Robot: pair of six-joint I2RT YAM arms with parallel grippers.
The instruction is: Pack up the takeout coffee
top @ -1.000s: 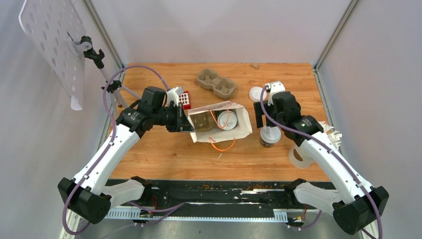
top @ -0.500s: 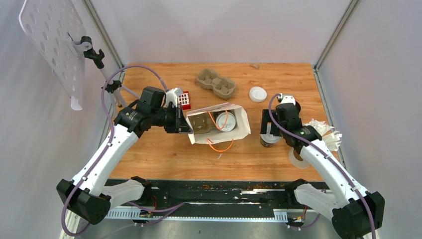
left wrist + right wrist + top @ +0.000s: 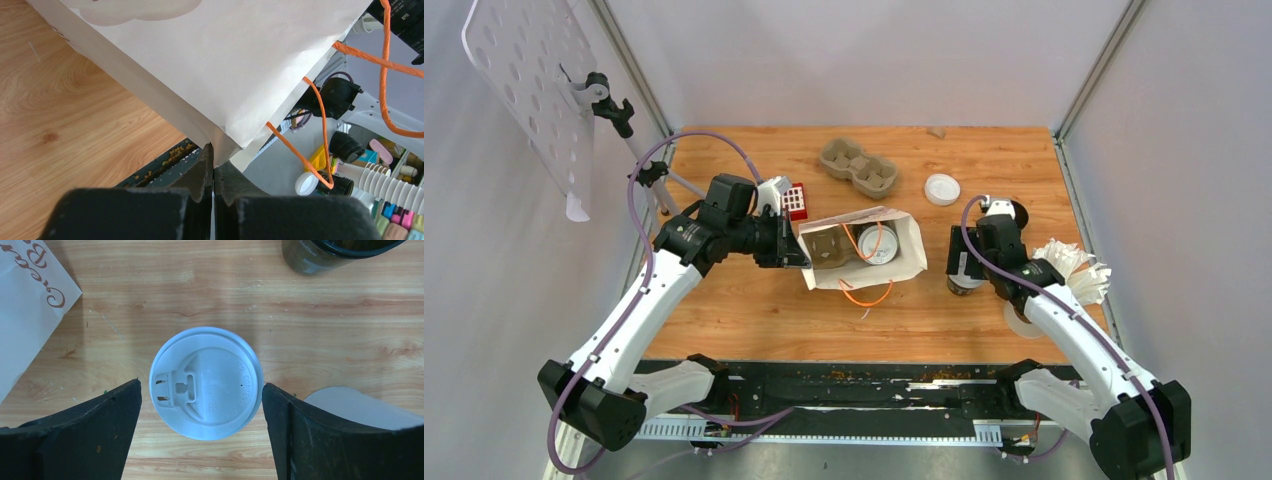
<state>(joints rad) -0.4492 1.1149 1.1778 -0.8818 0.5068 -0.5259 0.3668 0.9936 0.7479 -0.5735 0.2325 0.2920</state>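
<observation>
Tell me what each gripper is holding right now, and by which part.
Left gripper pinches the white paper bag by a folded edge. Right gripper holds nothing: open, it straddles the lidded coffee cup without touching.

A wooden table (image 3: 754,300) with pale oak grain forms the work surface. 3 plain light-grey walls close it in: the back wall (image 3: 864,60), the left wall (image 3: 484,300) and the right wall (image 3: 1194,200). 2 aluminium posts (image 3: 629,70) rise at the back corners. A white perforated panel (image 3: 524,80) hangs tilted on a black clamp stand (image 3: 612,105) at the far left. A black strip (image 3: 874,385) runs along the near edge. The light is even and the shadows are soft.
</observation>
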